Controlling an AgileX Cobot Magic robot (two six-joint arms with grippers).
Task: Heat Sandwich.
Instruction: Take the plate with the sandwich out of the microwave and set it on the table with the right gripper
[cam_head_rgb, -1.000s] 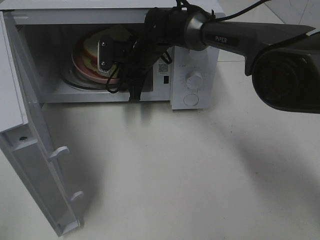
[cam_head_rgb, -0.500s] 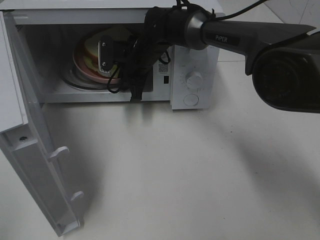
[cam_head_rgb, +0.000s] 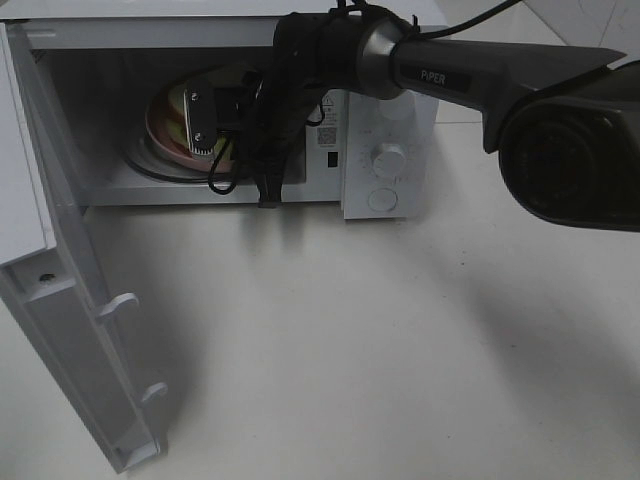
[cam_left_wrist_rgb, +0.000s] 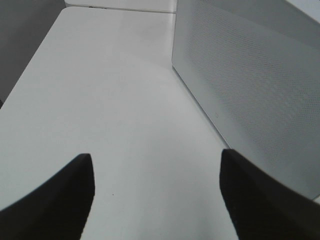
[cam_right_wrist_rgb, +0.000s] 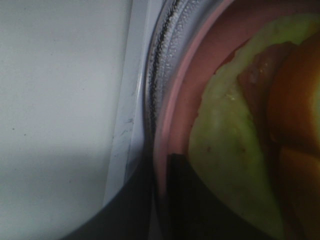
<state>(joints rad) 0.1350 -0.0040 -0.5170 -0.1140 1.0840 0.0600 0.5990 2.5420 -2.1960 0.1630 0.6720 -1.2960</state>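
Observation:
The sandwich, white bread with green and orange layers, lies on a round pink plate inside the open microwave. My right gripper reaches into the cavity from the right and is shut on the plate's near rim. In the right wrist view the pink plate rim runs between the two dark fingers, with the sandwich just past them. My left gripper does not show in the high view. It hangs open over bare table beside the microwave's perforated side wall.
A glass turntable sits under the plate. The microwave door swings far out to the left front. Two knobs are on the right panel. The white table stretches in front.
The right gripper's jaws have closed on the plate rim. The wrist has shifted slightly left and the plate with the sandwich has stayed about where it was. The left gripper is unchanged.

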